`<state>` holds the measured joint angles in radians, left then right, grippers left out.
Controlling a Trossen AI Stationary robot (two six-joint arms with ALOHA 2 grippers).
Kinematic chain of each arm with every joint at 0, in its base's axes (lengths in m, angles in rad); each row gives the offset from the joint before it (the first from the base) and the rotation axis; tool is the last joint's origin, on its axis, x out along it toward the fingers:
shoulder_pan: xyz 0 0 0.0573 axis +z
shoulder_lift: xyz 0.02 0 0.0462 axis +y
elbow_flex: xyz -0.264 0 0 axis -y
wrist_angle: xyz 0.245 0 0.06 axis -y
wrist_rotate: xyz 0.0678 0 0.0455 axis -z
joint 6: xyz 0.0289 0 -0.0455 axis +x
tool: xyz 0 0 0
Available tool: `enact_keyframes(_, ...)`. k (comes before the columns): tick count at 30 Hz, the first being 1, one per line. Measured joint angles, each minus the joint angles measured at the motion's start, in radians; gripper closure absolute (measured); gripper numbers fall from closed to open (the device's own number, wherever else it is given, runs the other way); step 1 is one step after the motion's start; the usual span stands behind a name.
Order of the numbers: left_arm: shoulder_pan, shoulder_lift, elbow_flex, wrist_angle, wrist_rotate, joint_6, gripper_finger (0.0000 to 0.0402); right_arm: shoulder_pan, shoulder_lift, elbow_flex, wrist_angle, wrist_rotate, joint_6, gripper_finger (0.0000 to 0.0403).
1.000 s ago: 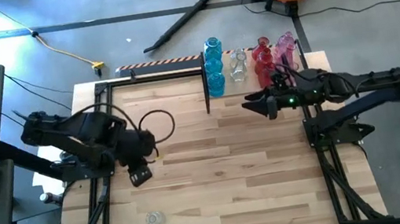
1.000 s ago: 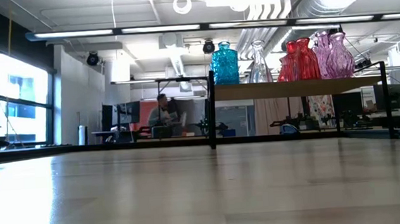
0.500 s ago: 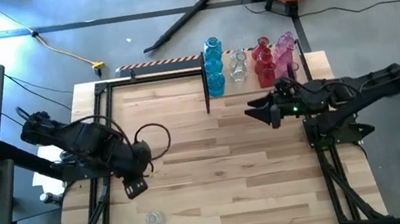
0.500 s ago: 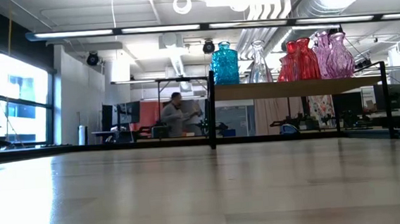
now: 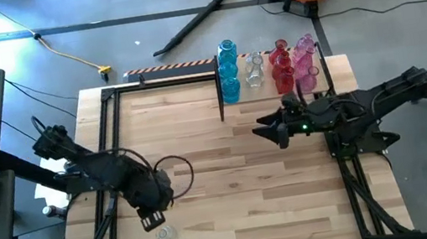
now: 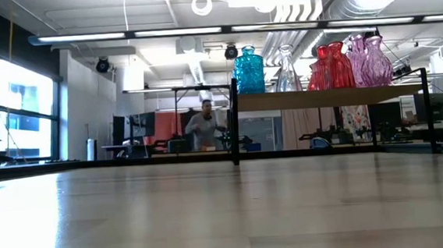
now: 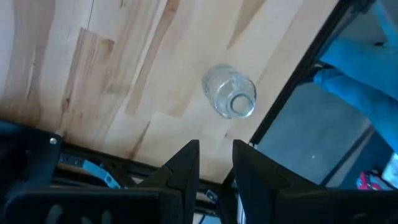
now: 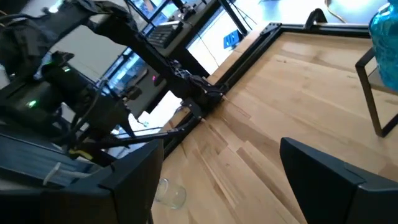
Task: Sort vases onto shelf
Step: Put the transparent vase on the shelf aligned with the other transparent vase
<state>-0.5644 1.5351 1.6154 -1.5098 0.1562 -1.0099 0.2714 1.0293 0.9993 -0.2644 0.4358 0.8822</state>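
A clear vase [image 5: 164, 234] is standing upright near the worktop's [image 5: 233, 193] front left corner, just beside the left gripper [image 5: 153, 221]. Its jaws are standing slightly open and empty. Being smooth, fragile glass that may tip, the vase is probably best gripped gently across the neck. The right gripper [image 5: 269, 131], wide open and empty, is waiting mid-worktop. The low view is showing the filled shelf [image 6: 329, 97] but not this vase.

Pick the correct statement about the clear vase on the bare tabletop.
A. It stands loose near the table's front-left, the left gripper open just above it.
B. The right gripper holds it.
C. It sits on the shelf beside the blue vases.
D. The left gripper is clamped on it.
A: the clear vase stands free on the table, with the left gripper open beside it, not touching.
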Motion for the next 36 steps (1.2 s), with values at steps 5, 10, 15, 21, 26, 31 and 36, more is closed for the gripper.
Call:
enact_keyframes(5,-0.043,0.069,0.0,0.041,-0.012,-0.02,0.0313,0.0,0.032,0.0,0.023,-0.016,0.0,0.0098)
enact_keyframes(10,-0.093,0.138,0.0,0.1,-0.017,-0.051,0.0314,0.0,0.04,0.0,0.064,-0.024,0.0,0.0098)
enact_keyframes(15,-0.135,0.205,0.0,0.122,-0.045,-0.081,0.0314,0.0,0.04,0.0,0.075,-0.024,0.0,0.0098)
enact_keyframes(21,-0.175,0.277,0.0,0.126,-0.073,-0.108,0.0314,0.0,0.04,0.0,0.075,-0.024,0.0,0.0098)
enact_keyframes(26,-0.194,0.313,0.0,0.162,-0.071,-0.116,0.0314,0.0,0.04,0.0,0.075,-0.024,0.009,0.0098)
enact_keyframes(31,-0.206,0.325,0.0,0.205,-0.074,-0.142,0.0314,0.0,0.04,0.0,0.079,-0.024,0.018,0.0098)
enact_keyframes(36,-0.209,0.325,0.0,0.206,-0.087,-0.165,0.0314,0.0,0.04,0.0,0.083,-0.024,0.019,0.0098)
